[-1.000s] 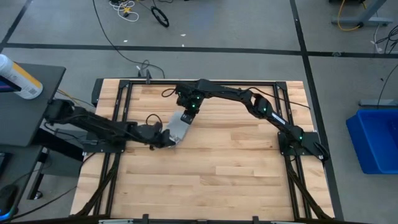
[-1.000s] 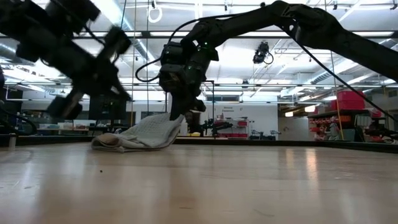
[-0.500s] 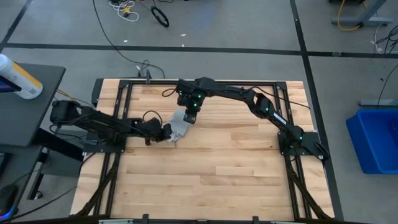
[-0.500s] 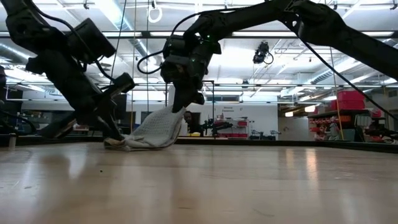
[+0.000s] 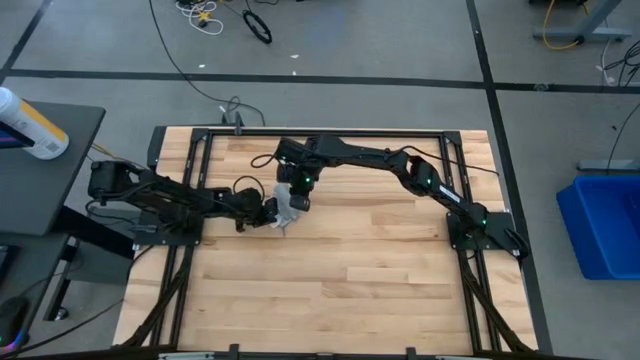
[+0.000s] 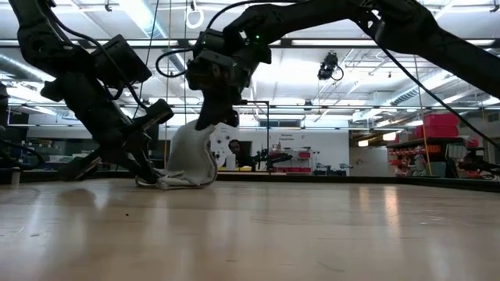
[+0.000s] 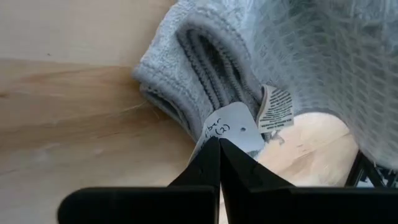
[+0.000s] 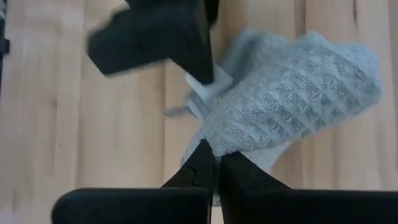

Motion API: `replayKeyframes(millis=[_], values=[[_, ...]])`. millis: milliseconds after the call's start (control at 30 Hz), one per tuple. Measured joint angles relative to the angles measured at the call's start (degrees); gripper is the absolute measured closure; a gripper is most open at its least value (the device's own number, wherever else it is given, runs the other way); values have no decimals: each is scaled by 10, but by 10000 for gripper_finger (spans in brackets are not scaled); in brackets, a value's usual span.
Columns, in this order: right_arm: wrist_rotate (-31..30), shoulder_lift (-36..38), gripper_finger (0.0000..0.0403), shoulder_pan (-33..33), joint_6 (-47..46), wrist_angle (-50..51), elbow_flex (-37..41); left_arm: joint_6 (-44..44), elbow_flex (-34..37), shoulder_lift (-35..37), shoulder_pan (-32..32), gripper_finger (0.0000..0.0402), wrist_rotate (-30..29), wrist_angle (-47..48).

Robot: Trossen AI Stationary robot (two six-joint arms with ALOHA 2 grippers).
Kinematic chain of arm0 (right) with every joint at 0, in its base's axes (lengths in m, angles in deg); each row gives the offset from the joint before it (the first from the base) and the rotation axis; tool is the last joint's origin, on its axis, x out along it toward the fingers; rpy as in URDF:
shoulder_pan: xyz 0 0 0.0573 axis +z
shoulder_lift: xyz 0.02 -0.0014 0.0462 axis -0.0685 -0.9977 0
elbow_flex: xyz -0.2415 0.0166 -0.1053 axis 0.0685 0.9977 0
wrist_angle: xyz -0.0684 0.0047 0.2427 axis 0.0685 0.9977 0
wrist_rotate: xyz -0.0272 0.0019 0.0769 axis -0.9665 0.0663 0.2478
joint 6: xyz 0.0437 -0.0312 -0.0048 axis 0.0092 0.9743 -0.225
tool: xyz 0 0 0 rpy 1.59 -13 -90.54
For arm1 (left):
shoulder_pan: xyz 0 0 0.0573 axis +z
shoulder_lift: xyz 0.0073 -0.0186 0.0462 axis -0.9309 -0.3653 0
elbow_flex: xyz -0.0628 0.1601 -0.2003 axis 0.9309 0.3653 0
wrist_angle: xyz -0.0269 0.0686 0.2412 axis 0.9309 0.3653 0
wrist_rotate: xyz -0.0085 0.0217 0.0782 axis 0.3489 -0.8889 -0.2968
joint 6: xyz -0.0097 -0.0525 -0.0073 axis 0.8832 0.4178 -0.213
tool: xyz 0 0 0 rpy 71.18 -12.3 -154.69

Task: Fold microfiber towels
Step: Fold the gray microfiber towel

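Between both grippers, bunched towel (image 5: 287,206), apparently pinched.

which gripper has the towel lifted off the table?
The right gripper: shut on the towel, holding its upper part off the table. The left gripper pinches the towel's low end near the white tags.

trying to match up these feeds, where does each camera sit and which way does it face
High: above, straight down on the table; both arms, towel.
Low: table height, level across; both arms, right jaws lifting the towel.
Left wrist: past shut left jaws, pinching the white tag.
Right wrist: past shut right jaws on the towel; the left gripper opposite.
All share the towel.
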Motion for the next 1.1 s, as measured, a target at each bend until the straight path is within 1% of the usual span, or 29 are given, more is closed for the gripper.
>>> replayKeyframes(millis=[167, 300, 400, 467, 567, 700, 800, 833, 900, 1100], values=[[42, 0, 397, 7, -10, -46, 0, 0, 1, 0, 0, 401, -3, -6], [49, -10, 397, 11, -32, -66, 3, -2, 1, -1, 0, 402, -3, -8], [36, -23, 397, 12, -43, -71, 2, -4, 1, -1, 0, 402, -3, -8], [6, -26, 390, 12, -51, -51, 3, -5, 1, -1, 0, 402, -2, -10], [-32, -27, 374, 13, -50, -58, 3, -5, 2, -1, 0, 402, -3, -11], [-36, -28, 389, 14, -38, -55, 2, -7, 2, -1, 0, 401, -3, -12], [-14, -28, 387, 14, -35, -55, 2, -7, 2, -1, 0, 401, -3, -12], [-3, -28, 378, 13, -36, -55, 2, -7, 2, -1, 0, 401, -3, -11], [9, -28, 344, 13, -42, -59, 2, -10, 2, -1, 0, 402, -3, -11], [14, -28, 211, 13, -69, -58, 1, -17, 2, -1, 0, 401, -3, -11]])
